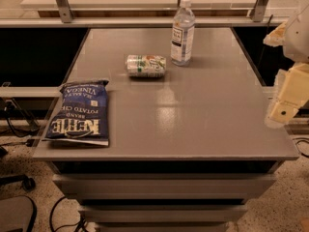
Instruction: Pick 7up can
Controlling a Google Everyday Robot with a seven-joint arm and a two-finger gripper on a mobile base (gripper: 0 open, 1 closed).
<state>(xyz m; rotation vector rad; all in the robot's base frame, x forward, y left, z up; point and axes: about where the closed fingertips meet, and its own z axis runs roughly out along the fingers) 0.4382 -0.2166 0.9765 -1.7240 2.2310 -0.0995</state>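
Three things rest on the smooth, grey, square tabletop (193,120): one can, one bottle, one bag. The small silvery-white and green 7up can (146,65), a metal cylinder, lies on its side toward the rear centre, just beside and left of the tall clear plastic water bottle (183,33), which stands upright with a white cap. A glossy, crinkled dark-blue potato chip bag (80,112) lies flat at the front-left. The cream-coloured gripper (286,98) hangs off the table's right edge, well apart from the can; it is spread open
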